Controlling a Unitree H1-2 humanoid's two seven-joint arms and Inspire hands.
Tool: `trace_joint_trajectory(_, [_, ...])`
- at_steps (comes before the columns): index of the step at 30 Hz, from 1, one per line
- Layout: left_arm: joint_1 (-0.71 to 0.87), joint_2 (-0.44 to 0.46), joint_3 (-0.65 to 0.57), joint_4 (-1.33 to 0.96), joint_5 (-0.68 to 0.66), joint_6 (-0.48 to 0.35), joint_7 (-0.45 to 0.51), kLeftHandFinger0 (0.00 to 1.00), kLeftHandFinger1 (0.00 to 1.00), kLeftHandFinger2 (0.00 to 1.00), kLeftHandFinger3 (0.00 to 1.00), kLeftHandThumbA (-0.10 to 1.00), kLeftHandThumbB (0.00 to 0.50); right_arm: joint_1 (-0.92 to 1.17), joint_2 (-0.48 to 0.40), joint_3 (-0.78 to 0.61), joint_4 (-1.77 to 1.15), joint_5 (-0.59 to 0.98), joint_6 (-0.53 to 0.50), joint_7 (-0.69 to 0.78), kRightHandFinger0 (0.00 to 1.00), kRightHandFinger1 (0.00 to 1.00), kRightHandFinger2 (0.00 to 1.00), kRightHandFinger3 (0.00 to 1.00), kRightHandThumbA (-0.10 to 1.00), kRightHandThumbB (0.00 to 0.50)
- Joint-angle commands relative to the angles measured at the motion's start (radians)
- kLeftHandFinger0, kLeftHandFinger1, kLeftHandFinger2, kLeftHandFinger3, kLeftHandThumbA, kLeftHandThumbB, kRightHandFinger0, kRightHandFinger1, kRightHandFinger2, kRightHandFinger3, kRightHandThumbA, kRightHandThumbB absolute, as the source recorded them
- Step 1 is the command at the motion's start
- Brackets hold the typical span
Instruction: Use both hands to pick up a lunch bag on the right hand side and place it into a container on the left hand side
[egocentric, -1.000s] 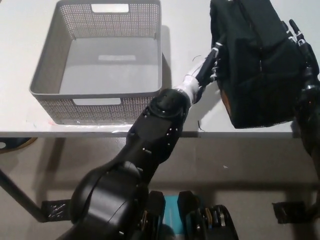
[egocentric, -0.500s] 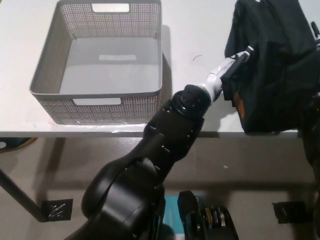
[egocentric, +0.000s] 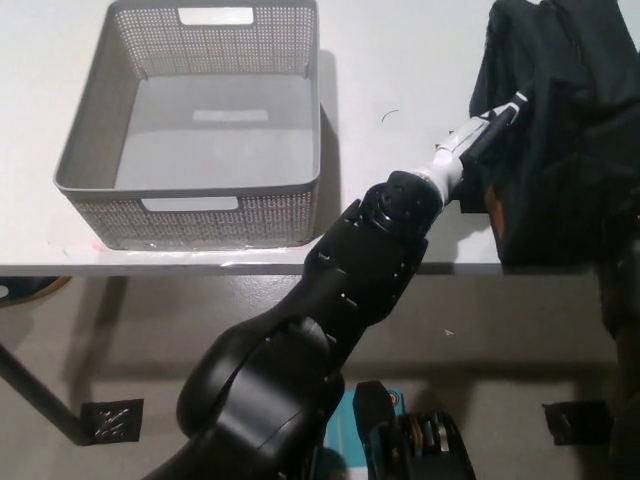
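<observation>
a black lunch bag sits at the upper right of the frame, on the right end of a white desk, with its lower edge reaching the desk's front edge. it looks like soft fabric — creased and slightly slumped, probably light, likely to sag or fold if taken from one side only. the safest hold seems to be a squeeze on its two opposite side walls, one robot hand on each, so it keeps its shape while lifted.

the left robot hand reaches across from a bulky black arm at the centre of the frame and presses against the bag's left side. only a white wrist and a dark sliver of the hand show against the black fabric, so i cannot tell whether its fingers are spread or curled. the right robot hand is not clearly visible; only a dark arm shape stands at the far right edge, below the bag.

a grey perforated container sits at the upper left of the frame, well apart from the bag, with nothing inside — the bag has yet to be carried over.
</observation>
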Motion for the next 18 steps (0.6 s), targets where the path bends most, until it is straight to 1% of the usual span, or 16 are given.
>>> trace_joint_trajectory(1, [-0.129, -0.070, 0.016, -0.035, 0.000, -0.016, 0.006, 1.00, 1.00, 1.00, 1.00, 1.00, 0.339, -0.140, 0.022, 0.084, -0.062, -0.097, 0.022, -0.081, 1.00, 1.00, 1.00, 1.00, 1.00, 0.085])
trace_joint_trajectory(2, [-0.142, -0.063, 0.032, -0.039, -0.011, -0.038, 0.026, 1.00, 1.00, 1.00, 1.00, 1.00, 0.303, -0.160, 0.021, 0.100, -0.074, -0.104, 0.038, -0.091, 1.00, 1.00, 1.00, 1.00, 1.00, 0.057])
trace_joint_trajectory(3, [-0.153, -0.058, 0.043, -0.040, -0.015, -0.055, 0.040, 1.00, 1.00, 1.00, 1.00, 1.00, 0.297, -0.174, 0.021, 0.112, -0.083, -0.110, 0.049, -0.097, 1.00, 1.00, 1.00, 1.00, 1.00, 0.050])
trace_joint_trajectory(5, [-0.178, -0.042, 0.046, -0.040, -0.007, -0.068, 0.045, 1.00, 1.00, 1.00, 1.00, 1.00, 0.315, -0.203, 0.019, 0.126, -0.096, -0.105, 0.066, -0.095, 1.00, 1.00, 1.00, 1.00, 1.00, 0.021])
trace_joint_trajectory(8, [-0.220, -0.022, 0.077, -0.040, -0.022, -0.067, 0.051, 1.00, 1.00, 1.00, 1.00, 1.00, 0.312, -0.266, 0.006, 0.148, -0.071, -0.110, 0.112, -0.109, 1.00, 1.00, 1.00, 1.00, 1.00, 0.014])
trace_joint_trajectory(10, [-0.234, -0.011, 0.095, -0.041, -0.033, -0.074, 0.057, 1.00, 1.00, 1.00, 1.00, 1.00, 0.310, -0.288, 0.002, 0.163, -0.072, -0.112, 0.138, -0.102, 1.00, 1.00, 1.00, 1.00, 1.00, 0.023])
trace_joint_trajectory(11, [-0.247, -0.004, 0.105, -0.043, -0.039, -0.073, 0.058, 1.00, 1.00, 1.00, 1.00, 1.00, 0.316, -0.300, -0.001, 0.175, -0.091, -0.120, 0.193, -0.118, 1.00, 1.00, 1.00, 1.00, 1.00, 0.085])
trace_joint_trajectory(12, [-0.254, -0.001, 0.112, -0.044, -0.042, -0.068, 0.059, 1.00, 1.00, 1.00, 1.00, 1.00, 0.318, -0.302, -0.003, 0.182, -0.113, -0.123, 0.237, -0.133, 1.00, 1.00, 1.00, 1.00, 1.00, 0.093])
trace_joint_trajectory(13, [-0.262, 0.001, 0.120, -0.044, -0.046, -0.067, 0.060, 1.00, 1.00, 1.00, 1.00, 1.00, 0.326, -0.308, -0.003, 0.185, -0.124, -0.122, 0.254, -0.139, 1.00, 1.00, 1.00, 1.00, 1.00, 0.082])
trace_joint_trajectory(14, [-0.277, 0.005, 0.137, -0.044, -0.059, -0.065, 0.059, 1.00, 1.00, 1.00, 1.00, 1.00, 0.350, -0.322, -0.006, 0.192, -0.133, -0.122, 0.264, -0.141, 1.00, 1.00, 1.00, 1.00, 1.00, 0.074])
trace_joint_trajectory(15, [-0.284, 0.008, 0.143, -0.044, -0.060, -0.073, 0.057, 1.00, 1.00, 1.00, 1.00, 1.00, 0.356, -0.330, -0.007, 0.194, -0.135, -0.118, 0.259, -0.134, 1.00, 1.00, 1.00, 1.00, 1.00, 0.061])
trace_joint_trajectory(16, [-0.294, 0.011, 0.147, -0.043, -0.059, -0.079, 0.066, 1.00, 1.00, 1.00, 1.00, 1.00, 0.368, -0.342, -0.004, 0.190, -0.134, -0.106, 0.214, -0.115, 1.00, 1.00, 1.00, 1.00, 1.00, 0.023])
trace_joint_trajectory(18, [-0.306, 0.016, 0.158, -0.042, -0.064, -0.077, 0.065, 1.00, 1.00, 1.00, 1.00, 1.00, 0.366, -0.362, -0.003, 0.187, -0.119, -0.102, 0.191, -0.112, 1.00, 1.00, 1.00, 1.00, 1.00, 0.007])
